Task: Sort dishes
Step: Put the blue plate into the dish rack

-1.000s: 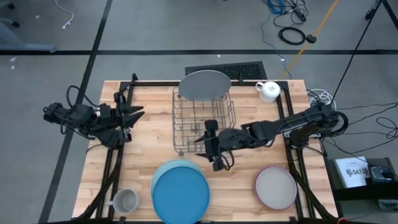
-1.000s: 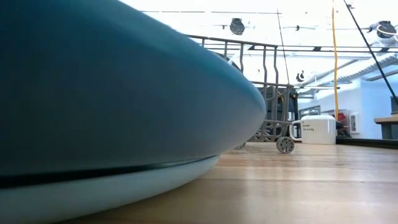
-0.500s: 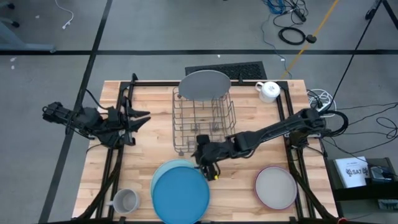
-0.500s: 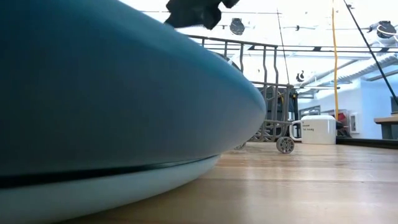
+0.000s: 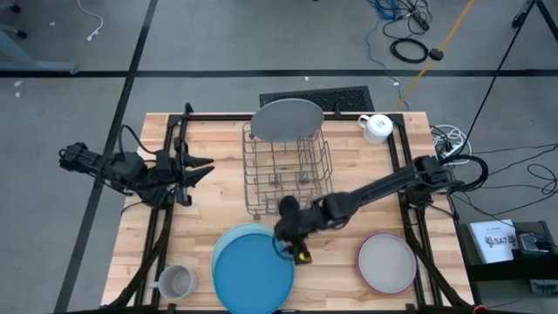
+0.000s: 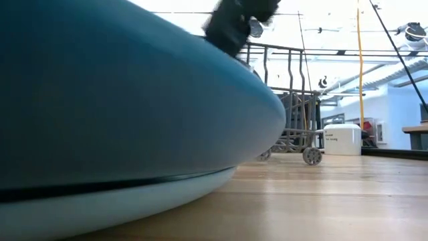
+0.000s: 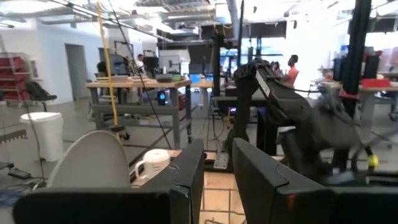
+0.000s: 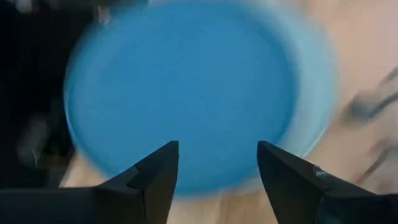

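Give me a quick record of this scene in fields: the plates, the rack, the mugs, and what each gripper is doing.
blue plates: stacked at the table's front edge, darker one on top
grey plate: standing at the back of the rack
pink-rimmed plate: flat, front right
white mug: back right
grey mug: front left
right gripper: open, over the blue plates' edge
left gripper: waiting at the left side, empty

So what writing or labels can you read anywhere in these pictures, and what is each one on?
"SAT": on the white box on the floor right of the table; the smaller print beneath it is too small to read.
Dark lettering on the white mug: too small to read.
Nothing readable on the plates, rack or arms.
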